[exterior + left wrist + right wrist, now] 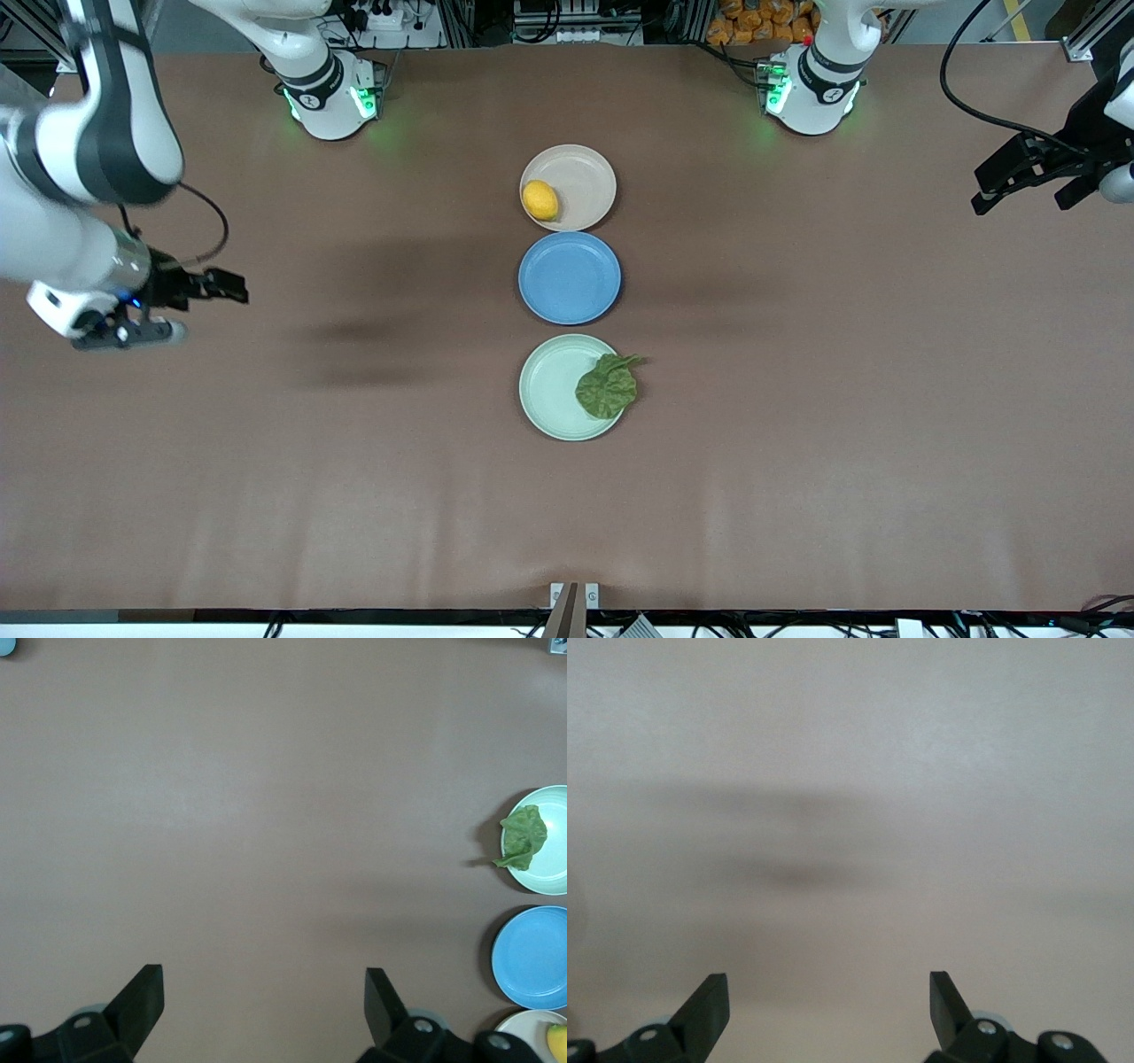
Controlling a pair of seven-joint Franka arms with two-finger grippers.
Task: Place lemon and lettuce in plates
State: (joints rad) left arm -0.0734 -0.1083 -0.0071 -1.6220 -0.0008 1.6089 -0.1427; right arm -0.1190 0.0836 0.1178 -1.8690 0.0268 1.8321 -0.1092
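The lemon (540,200) lies in the beige-pink plate (585,182), the plate farthest from the front camera. The lettuce (608,385) lies on the mint green plate (549,385), at its rim toward the left arm's end, with its stem end poking over the rim. My left gripper (982,190) is open and empty, up over bare table at the left arm's end. My right gripper (232,285) is open and empty, over bare table at the right arm's end. The left wrist view shows its gripper (264,988), the lettuce (524,837), the mint plate (554,868) and the lemon (558,1041). The right wrist view shows only its gripper (829,992) and table.
A blue plate (570,277) with nothing in it sits between the two other plates; it also shows in the left wrist view (534,957). The three plates stand in a line down the middle of the brown table (797,399).
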